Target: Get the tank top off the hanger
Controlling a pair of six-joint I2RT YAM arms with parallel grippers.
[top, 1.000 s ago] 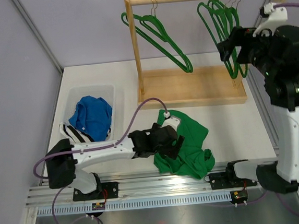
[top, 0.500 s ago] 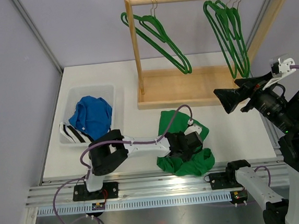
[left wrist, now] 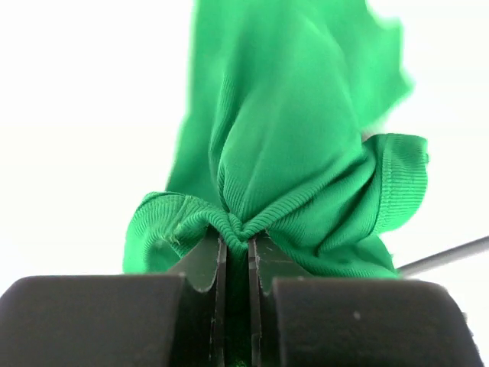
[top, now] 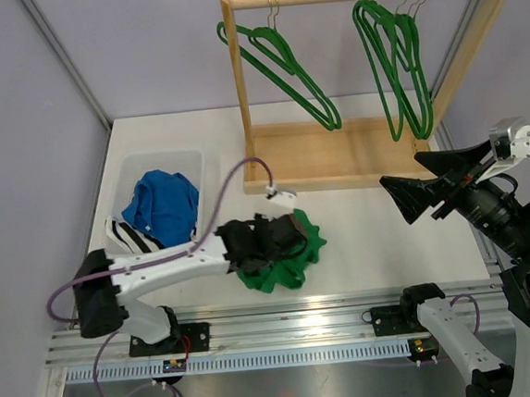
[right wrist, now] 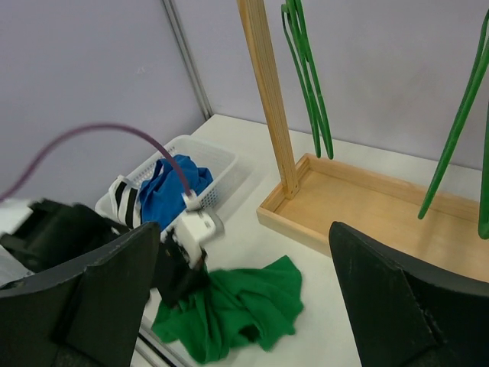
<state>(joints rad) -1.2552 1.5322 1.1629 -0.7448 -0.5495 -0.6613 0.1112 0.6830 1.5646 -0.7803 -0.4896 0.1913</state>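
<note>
My left jaws are clamped on a bunched fold of the green tank top (left wrist: pixel 290 153), the rest hanging from them. My right jaws gape, well apart from it.

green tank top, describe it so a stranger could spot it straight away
From the wooden rack at the back of the table, look forward from its left post to the near edge: the green tank top hangs crumpled there. It is the only garment outside the white basket, and the left gripper is shut on a fold.
</note>
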